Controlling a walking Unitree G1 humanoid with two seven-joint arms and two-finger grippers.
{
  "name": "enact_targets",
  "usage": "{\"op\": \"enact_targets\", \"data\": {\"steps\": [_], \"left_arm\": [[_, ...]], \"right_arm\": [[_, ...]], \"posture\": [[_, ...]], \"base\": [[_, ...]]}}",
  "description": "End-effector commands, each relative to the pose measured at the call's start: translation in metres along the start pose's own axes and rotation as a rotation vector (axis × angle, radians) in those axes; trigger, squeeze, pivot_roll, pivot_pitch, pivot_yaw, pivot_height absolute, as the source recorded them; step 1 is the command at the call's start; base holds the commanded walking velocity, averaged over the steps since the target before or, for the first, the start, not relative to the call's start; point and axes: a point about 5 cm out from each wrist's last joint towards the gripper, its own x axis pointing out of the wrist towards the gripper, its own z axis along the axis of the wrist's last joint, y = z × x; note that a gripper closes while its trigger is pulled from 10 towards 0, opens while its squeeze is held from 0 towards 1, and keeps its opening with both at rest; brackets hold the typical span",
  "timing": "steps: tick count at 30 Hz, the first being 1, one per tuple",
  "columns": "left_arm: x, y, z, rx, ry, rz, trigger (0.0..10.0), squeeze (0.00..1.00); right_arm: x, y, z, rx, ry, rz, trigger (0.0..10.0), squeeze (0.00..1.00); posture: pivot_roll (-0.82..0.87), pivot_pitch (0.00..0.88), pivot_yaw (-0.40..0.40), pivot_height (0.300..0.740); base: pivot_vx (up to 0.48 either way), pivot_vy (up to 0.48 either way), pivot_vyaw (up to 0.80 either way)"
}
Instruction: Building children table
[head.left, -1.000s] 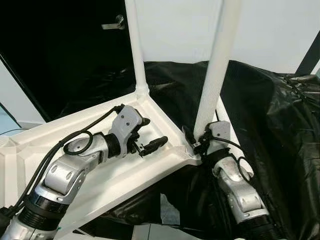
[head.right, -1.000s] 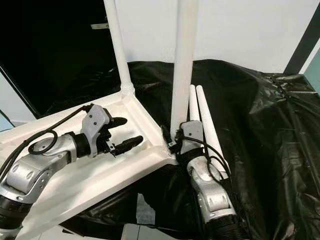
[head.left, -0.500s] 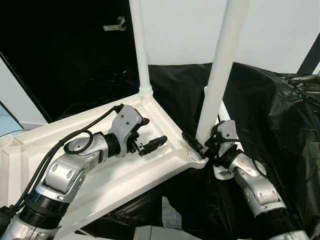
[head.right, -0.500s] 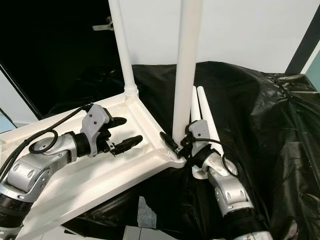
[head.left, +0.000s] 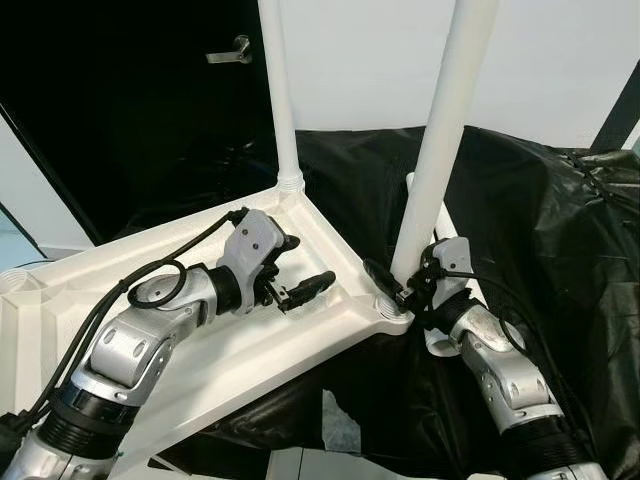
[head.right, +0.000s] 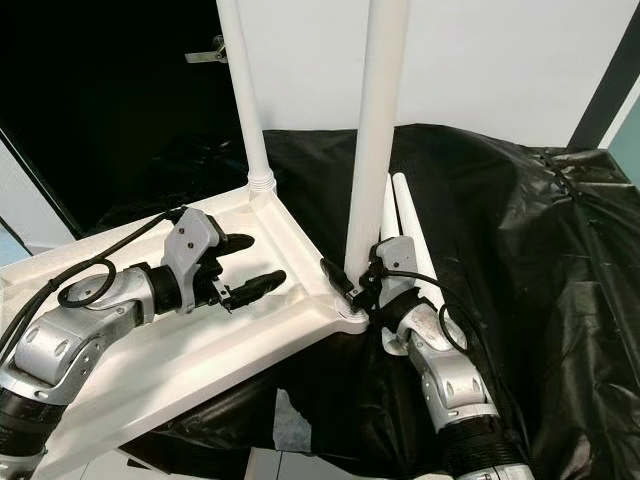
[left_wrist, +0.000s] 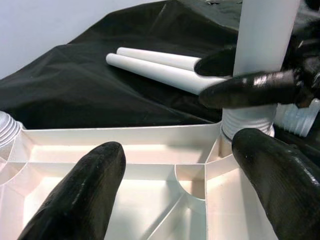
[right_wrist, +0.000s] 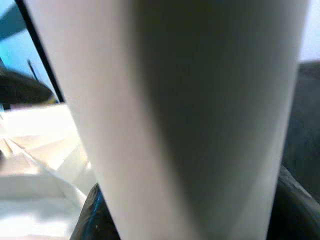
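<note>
Tabletop (head.left: 200, 350) lies upside down with two legs upright. Right gripper (head.left: 400, 290) pinches the near leg (head.left: 440, 150) at its base. Left gripper (head.left: 300, 270) hovers spread over the ribbed underside.

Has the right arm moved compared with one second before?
Yes. The right arm swung outward to the robot's right, while the right gripper stayed at the leg base on the tabletop corner.

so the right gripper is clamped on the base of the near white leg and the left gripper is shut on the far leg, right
Not quite. The right gripper is indeed clamped on the base of the near white table leg, but the left gripper is open, hovering over the upturned white plastic tabletop, away from the far white leg. The left eye view shows it.
</note>
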Motion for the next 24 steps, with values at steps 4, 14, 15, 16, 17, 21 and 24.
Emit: {"op": "enact_targets", "data": {"steps": [4, 14, 15, 16, 17, 21, 24], "left_arm": [[0.001, -0.002, 0.004, 0.014, -0.015, -0.084, 10.0, 0.0], [0.005, -0.004, 0.015, -0.074, -0.105, -0.134, 10.0, 1.0], [0.006, -0.005, 0.026, -0.113, -0.169, -0.179, 10.0, 1.0], [0.006, -0.006, 0.031, -0.131, -0.199, -0.197, 10.0, 1.0], [0.006, -0.006, 0.031, -0.131, -0.199, -0.197, 10.0, 1.0], [0.005, -0.008, 0.047, -0.175, -0.293, -0.242, 10.0, 1.0], [0.006, -0.008, 0.058, -0.176, -0.341, -0.257, 10.0, 1.0]], "right_arm": [[0.009, 0.0, 0.036, -0.04, -0.115, 0.034, 10.0, 0.0], [0.009, -0.004, 0.047, -0.052, -0.079, 0.151, 10.0, 0.0], [0.006, -0.006, 0.044, -0.053, -0.023, 0.229, 10.0, 0.0], [0.005, -0.007, 0.043, -0.06, 0.004, 0.266, 10.0, 0.0], [0.005, -0.007, 0.043, -0.06, 0.004, 0.266, 10.0, 0.0], [0.003, -0.007, 0.04, -0.068, 0.055, 0.332, 10.0, 0.0], [0.003, -0.005, 0.038, -0.067, 0.085, 0.386, 10.0, 0.0]], "posture": [[0.08, 0.0, 0.029, 0.74], [0.07, 0.0, 0.011, 0.74], [0.07, 0.0, 0.003, 0.74], [0.07, 0.0, 0.0, 0.74], [0.07, 0.0, 0.0, 0.74], [0.08, 0.0, -0.006, 0.74], [0.08, 0.0, -0.01, 0.74]], "base": [[0.0, 0.0, 0.0], [0.0, 0.0, 0.0], [0.0, 0.0, 0.0], [0.0, 0.0, 0.0], [0.0, 0.0, 0.0], [0.0, 0.0, 0.0], [0.0, 0.0, 0.0]]}}
